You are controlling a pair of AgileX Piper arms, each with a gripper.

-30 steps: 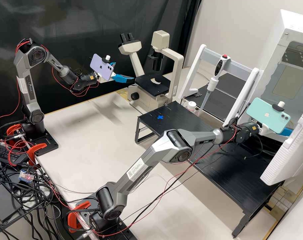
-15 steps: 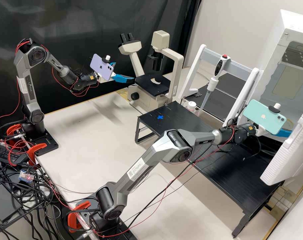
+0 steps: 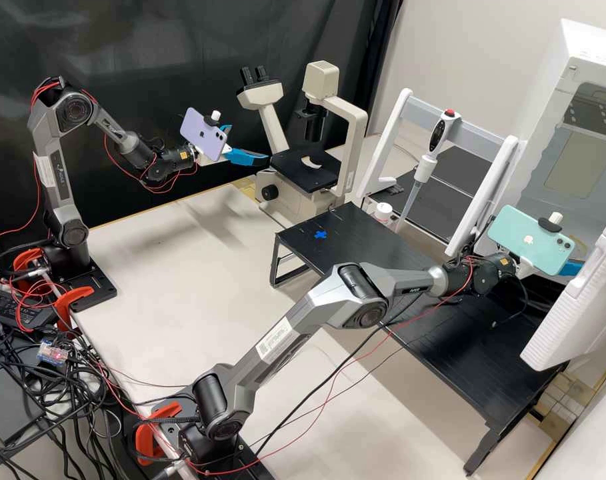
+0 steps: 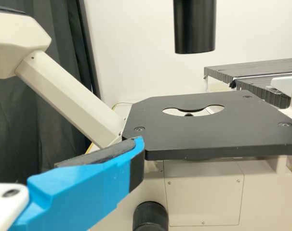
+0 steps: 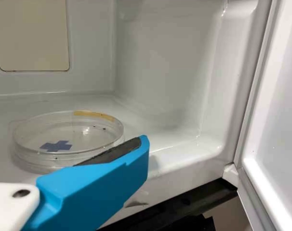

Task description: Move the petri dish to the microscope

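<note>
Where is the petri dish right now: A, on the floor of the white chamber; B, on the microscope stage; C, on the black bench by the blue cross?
A: the clear dish rests on the floor of the white chamber.

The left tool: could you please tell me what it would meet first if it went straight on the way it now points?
Probably the black stage of the microscope; the left tool seems aimed at it, though depth is unclear.

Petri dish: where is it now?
In the right wrist view, the petri dish lies inside the open white cabinet, at the high view's right.
</note>
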